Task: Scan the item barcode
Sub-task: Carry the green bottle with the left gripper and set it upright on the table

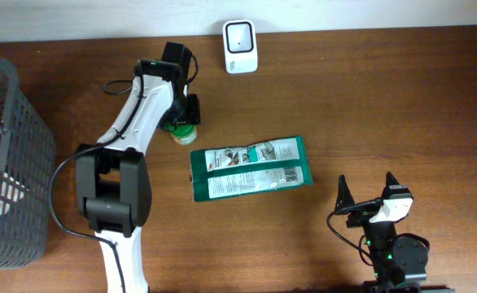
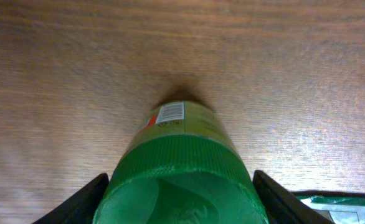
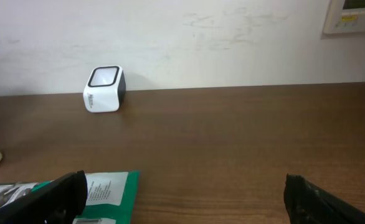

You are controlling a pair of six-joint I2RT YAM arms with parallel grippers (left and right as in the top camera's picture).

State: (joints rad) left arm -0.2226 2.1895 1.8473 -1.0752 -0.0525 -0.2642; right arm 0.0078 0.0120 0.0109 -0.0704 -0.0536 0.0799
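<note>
A bottle [image 1: 184, 132] with a green ribbed cap [image 2: 182, 168] and a yellow-green body is held just above the back left of the table. A small barcode label [image 2: 170, 113] shows on its side. My left gripper [image 1: 181, 114] comes down over it, and both black fingers [image 2: 76, 202] press against the cap's sides, shut on it. The white scanner [image 1: 240, 46] stands at the table's far edge, to the right of the bottle. My right gripper [image 1: 367, 194] is held above the table at the front right, wide open and empty.
A flat green packet [image 1: 249, 168] with white labels lies mid-table, between the two arms, its corner showing in the right wrist view [image 3: 111, 190]. A grey wire basket [image 1: 10, 163] holding other items stands at the left edge. The scanner [image 3: 104, 89] backs onto a white wall.
</note>
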